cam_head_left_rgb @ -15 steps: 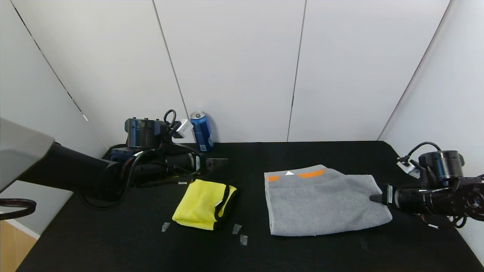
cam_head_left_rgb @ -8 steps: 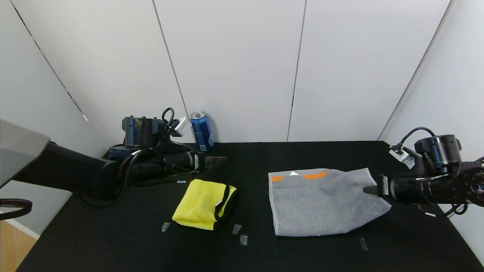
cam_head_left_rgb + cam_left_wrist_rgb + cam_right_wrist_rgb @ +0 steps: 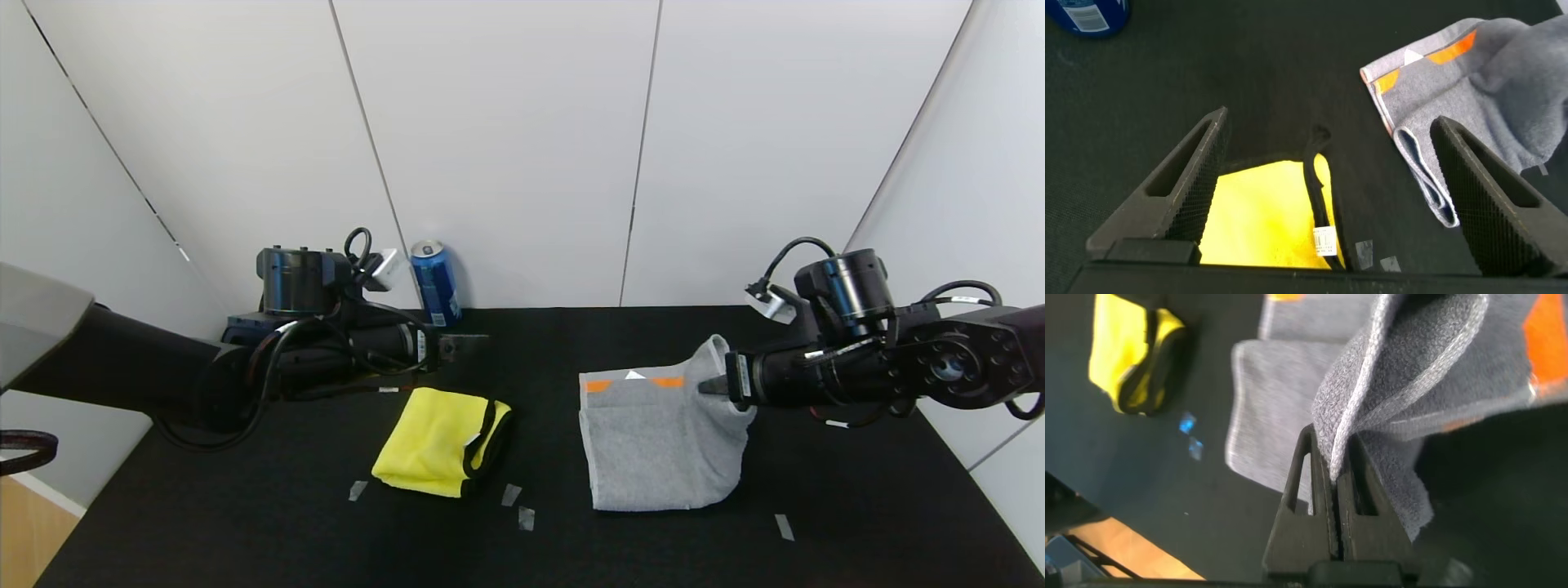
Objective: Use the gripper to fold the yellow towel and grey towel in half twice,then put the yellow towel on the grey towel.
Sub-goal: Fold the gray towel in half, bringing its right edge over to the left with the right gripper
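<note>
The grey towel [image 3: 657, 445] lies on the right half of the black table [image 3: 245, 523], its right edge lifted and pinched tight in the right gripper [image 3: 707, 385], which holds the fold above the cloth. The yellow towel [image 3: 433, 441] sits folded to its left. Behind it, the left gripper [image 3: 473, 343] hangs spread open, holding nothing, near a blue can [image 3: 434, 282].

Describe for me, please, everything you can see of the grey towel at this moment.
The grey towel is a soft terry cloth with a pale hem and an orange-and-white band along its far edge. It lies folded on the black table, to the right of the yellow towel and apart from it. Its right side is lifted off the table and curled leftward over the rest, pinched in the shut right end effector. Nothing else touches it.
</note>
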Motion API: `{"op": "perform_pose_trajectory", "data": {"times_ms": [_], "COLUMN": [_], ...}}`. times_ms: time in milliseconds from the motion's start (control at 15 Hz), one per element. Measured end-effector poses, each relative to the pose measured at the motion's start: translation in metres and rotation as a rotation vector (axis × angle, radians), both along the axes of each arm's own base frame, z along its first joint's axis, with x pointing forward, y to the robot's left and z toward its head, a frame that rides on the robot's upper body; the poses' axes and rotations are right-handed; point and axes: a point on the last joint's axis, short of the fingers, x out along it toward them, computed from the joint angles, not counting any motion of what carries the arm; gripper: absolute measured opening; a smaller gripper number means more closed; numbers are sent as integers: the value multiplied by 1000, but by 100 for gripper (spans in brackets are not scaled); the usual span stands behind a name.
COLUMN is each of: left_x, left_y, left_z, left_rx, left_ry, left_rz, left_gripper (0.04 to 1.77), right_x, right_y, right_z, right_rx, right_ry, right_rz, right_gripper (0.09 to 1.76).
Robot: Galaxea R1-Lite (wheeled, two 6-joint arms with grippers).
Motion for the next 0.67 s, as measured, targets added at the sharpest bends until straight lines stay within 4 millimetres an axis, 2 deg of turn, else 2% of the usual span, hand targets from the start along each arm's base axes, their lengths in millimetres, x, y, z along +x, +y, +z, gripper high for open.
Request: {"op": "perform_pose_trajectory", "data": {"times_ms": [333,667], "left_x": [0,0], "left_y": [1,2], "left_z": [1,1], "left_rx": [0,1], "left_ry": [-3,-3], "left_rz": [2,5], "left_gripper": [172,172], "right_x": [7,3], "right_y": [52,89], "right_z": [-16,-40], "right_rx": [-42,-60], "right_ry": [26,80], "right_rz": [85,164], "right_gripper": [14,14]}}
